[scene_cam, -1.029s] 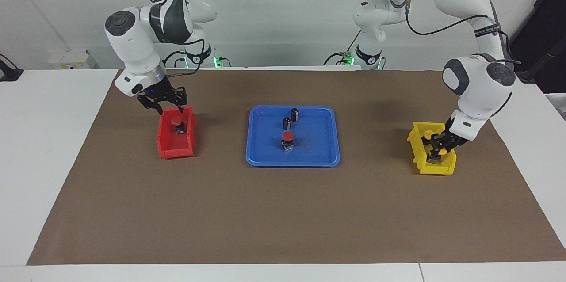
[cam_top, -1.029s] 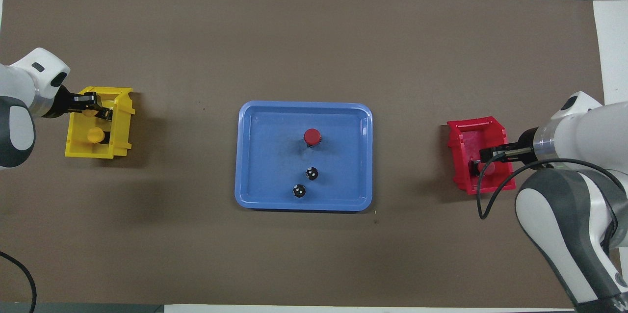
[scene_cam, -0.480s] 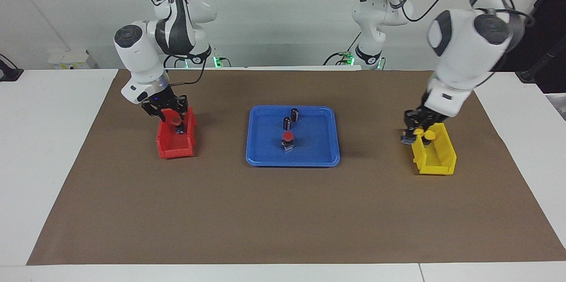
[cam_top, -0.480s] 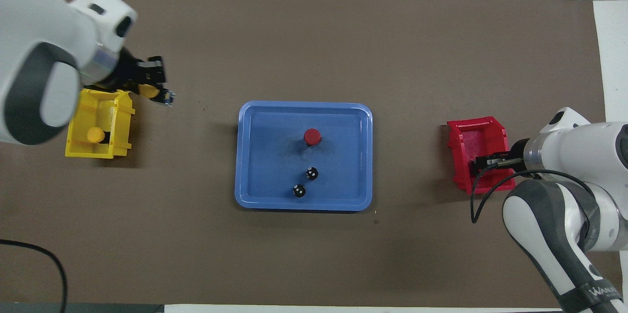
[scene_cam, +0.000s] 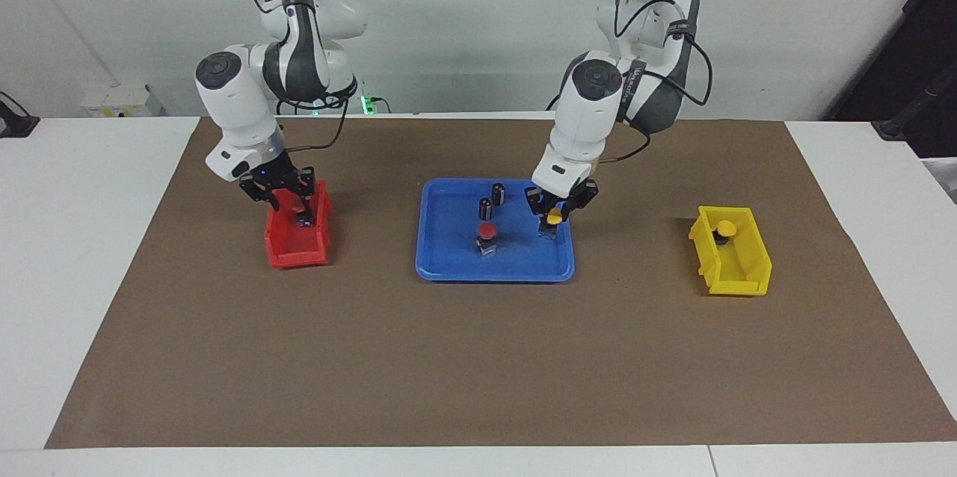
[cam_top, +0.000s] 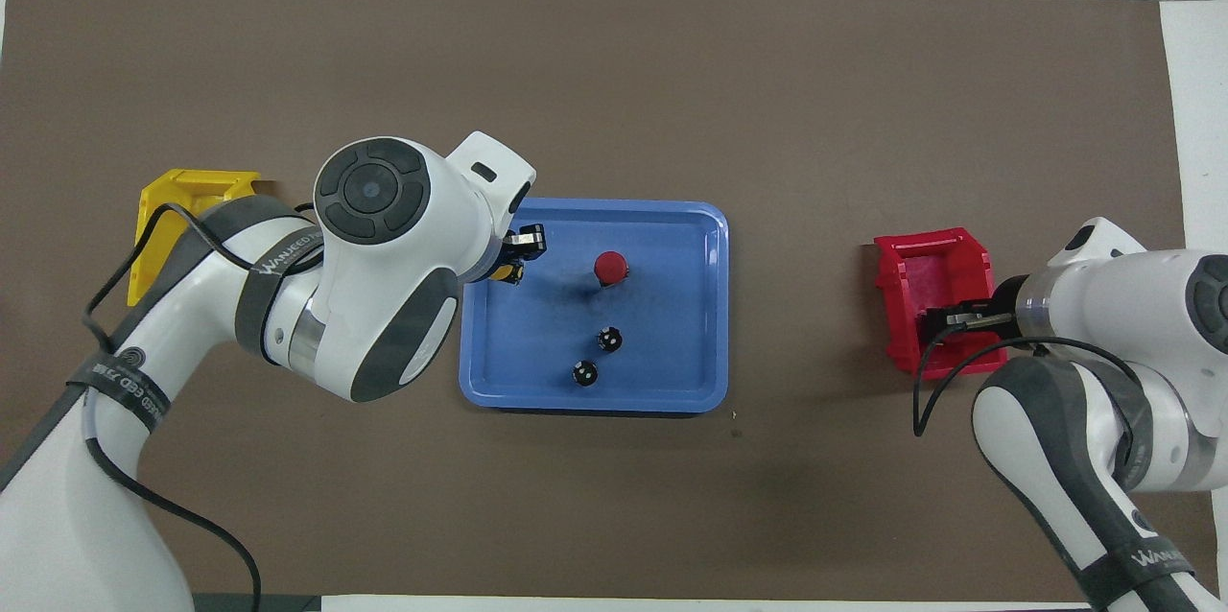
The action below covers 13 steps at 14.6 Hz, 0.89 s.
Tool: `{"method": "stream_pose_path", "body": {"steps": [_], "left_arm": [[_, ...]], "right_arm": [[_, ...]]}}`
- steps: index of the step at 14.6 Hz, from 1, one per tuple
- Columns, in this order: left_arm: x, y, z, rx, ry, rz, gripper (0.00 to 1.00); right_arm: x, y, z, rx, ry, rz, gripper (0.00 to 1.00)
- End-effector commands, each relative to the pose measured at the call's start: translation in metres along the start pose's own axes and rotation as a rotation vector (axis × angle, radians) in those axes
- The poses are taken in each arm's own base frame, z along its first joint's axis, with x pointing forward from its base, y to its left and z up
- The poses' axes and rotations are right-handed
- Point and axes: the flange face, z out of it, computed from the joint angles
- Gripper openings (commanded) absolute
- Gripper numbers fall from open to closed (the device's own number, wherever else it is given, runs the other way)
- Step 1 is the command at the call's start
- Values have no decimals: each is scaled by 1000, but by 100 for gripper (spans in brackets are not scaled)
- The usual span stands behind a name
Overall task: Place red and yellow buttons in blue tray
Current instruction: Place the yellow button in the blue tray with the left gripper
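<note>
left gripper [scene_cam: 554,214] over blue tray [scene_cam: 448,268], clamped on yellow button [scene_cam: 553,218]. right gripper [scene_cam: 288,202] down in red bin [scene_cam: 297,249], closing on red button [scene_cam: 298,205].

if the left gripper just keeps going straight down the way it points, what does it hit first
Most likely the floor of the blue tray. The left gripper, shut on a yellow button, points down over the tray's edge toward the left arm's end, and nothing shows beneath it. How high it hangs is unclear.
</note>
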Motion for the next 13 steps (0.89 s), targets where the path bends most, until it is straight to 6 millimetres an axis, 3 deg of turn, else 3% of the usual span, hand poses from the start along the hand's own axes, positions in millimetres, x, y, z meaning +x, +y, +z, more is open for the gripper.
{"method": "stream_pose_path", "body": {"steps": [1, 3, 7, 8, 9, 10, 12, 13], "left_arm": [[-7, 16, 12, -48, 28, -27, 1], [-9, 21, 18, -46, 25, -23, 1], [-11, 27, 40, -40, 18, -20, 2], [-9, 29, 41, -41, 21, -21, 12], [-9, 29, 41, -42, 22, -22, 53], [-9, 29, 41, -36, 23, -20, 85], [-13, 31, 28, -15, 2, -9, 100], [-11, 26, -3, 1, -16, -10, 100]], "right_arm": [[-3, -3, 7, 7, 6, 7, 63], [-5, -2, 21, 6, 0, 11, 62], [-8, -2, 25, 6, -5, 7, 51], [-8, -3, 25, 6, -5, 7, 47], [-8, -3, 24, 7, -6, 7, 40], [-6, -3, 22, 8, -12, 2, 35], [11, 3, 2, 11, -32, -19, 34], [24, 6, -18, 16, -52, -36, 34]]}}
